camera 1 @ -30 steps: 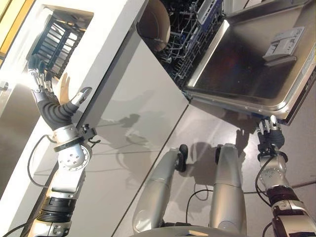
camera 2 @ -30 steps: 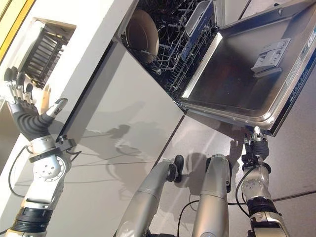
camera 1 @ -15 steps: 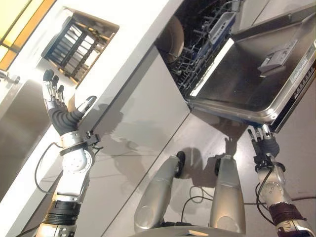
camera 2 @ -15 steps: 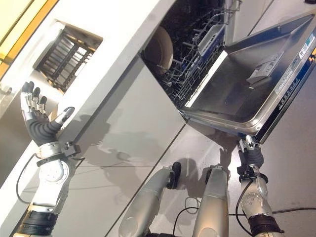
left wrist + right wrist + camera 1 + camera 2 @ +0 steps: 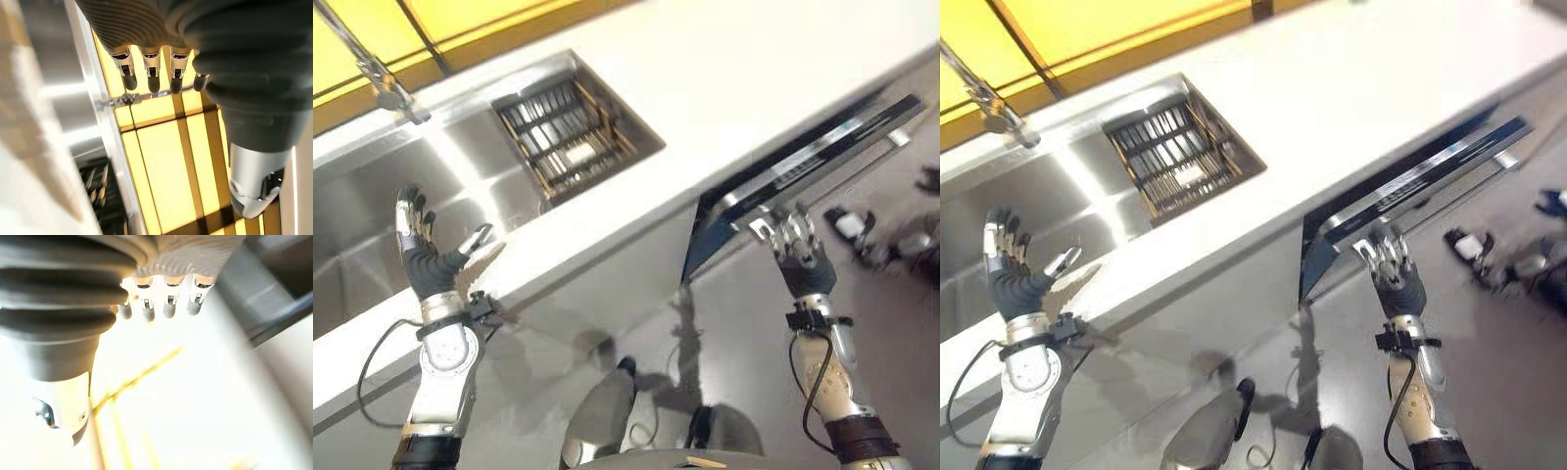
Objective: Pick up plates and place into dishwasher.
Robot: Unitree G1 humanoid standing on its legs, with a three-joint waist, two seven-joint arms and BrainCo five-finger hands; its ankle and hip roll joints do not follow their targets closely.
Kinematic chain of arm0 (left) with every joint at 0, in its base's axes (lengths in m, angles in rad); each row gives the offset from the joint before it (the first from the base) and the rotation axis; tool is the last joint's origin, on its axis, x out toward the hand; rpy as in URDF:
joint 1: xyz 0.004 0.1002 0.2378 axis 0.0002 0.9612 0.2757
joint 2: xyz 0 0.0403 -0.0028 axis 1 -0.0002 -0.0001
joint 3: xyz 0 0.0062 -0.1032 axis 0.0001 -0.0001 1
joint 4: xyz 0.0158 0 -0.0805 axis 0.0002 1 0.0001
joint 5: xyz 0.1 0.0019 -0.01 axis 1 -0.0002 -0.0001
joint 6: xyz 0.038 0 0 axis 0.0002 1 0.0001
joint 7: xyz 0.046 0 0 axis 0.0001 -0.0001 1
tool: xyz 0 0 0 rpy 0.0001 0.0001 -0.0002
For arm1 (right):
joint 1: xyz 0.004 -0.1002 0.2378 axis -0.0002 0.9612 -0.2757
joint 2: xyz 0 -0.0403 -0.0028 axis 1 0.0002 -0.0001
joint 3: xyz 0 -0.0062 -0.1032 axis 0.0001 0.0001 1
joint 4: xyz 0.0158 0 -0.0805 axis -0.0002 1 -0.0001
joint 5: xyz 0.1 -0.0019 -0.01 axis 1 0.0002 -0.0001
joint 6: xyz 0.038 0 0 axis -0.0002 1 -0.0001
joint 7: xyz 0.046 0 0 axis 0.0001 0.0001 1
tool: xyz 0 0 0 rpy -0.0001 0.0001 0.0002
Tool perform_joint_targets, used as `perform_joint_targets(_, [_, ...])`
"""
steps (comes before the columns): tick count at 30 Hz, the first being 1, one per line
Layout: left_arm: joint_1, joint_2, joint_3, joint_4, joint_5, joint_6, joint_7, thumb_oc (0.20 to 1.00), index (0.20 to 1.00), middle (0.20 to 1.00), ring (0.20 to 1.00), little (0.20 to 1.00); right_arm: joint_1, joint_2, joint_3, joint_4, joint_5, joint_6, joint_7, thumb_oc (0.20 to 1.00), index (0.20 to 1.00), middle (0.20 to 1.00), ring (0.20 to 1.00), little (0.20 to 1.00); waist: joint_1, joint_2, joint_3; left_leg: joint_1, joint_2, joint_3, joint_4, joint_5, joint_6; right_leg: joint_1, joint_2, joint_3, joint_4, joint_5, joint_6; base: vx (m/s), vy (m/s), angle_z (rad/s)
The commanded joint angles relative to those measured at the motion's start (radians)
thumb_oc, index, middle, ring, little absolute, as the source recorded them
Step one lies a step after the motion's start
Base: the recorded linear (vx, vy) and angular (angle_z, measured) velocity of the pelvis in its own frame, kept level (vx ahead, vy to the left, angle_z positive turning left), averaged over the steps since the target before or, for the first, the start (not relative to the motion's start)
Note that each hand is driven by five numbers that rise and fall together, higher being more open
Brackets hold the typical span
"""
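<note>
The long white countertop runs across the scene, beyond both raised hands, and the flat grey cabinet front below it lies between the two arms. The big stainless steel sink basin is sunk in this countertop, directly behind the left hand, and a dark slatted drying rack sits in the smaller steel compartment next to the basin, further from the left hand and toward the right hand's side. The dishwasher door with a silver top edge and a dark control strip stands ajar, and the right hand is just below this edge, very near it; whether the fingertips touch it I cannot tell. The yellow wall with dark stripes is behind the sink, and the thin chrome tap rises at the far rim of the basin, above the left hand. The left hand is held up with straight spread fingers and the thumb apart, grasping nothing. The right hand also points upward with its fingers straight in a row, released and empty. Some small dark objects lie on the grey floor beyond the right hand; they are too blurred to name. I cannot make out any plate, neither in the hands nor in the rack.
</note>
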Motion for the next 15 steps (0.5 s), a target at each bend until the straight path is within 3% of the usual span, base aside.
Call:
perform_joint_targets(1, [-0.052, 0.073, 0.052, 0.022, -0.033, -0.026, -0.032, 1.000, 1.000, 1.000, 1.000, 1.000, -0.077, -0.033, -0.006, -0.050, -0.049, -0.032, 0.004, 1.000, 1.000, 1.000, 1.000, 1.000, 0.026, -0.023, -0.093, 0.089, -0.025, 0.023, -0.097, 0.004, 0.074, 0.097, -0.014, 0.030, -0.176, 0.165, 0.005, 0.01, -0.046, 0.31])
perform_joint_targets(8, [-0.046, 0.075, 0.070, 0.022, -0.058, -0.042, -0.057, 1.000, 1.000, 1.000, 1.000, 1.000, -0.072, -0.036, -0.013, -0.090, -0.080, 0.005, -0.018, 1.000, 1.000, 1.000, 1.000, 1.000, 0.030, -0.047, -0.142, 0.142, -0.019, 0.032, -0.172, 0.022, 0.081, 0.147, -0.005, 0.021, -0.262, 0.212, 0.018, -0.05, -0.035, 0.26])
perform_joint_targets(15, [-0.057, 0.065, 0.059, 0.006, -0.053, -0.031, -0.058, 1.000, 1.000, 1.000, 1.000, 1.000, -0.041, -0.045, -0.009, -0.152, -0.161, 0.039, -0.048, 1.000, 1.000, 1.000, 1.000, 1.000, 0.002, -0.049, -0.166, 0.169, -0.004, 0.051, -0.225, 0.041, 0.079, 0.164, 0.024, 0.040, -0.316, 0.225, 0.013, -0.09, -0.048, 0.01])
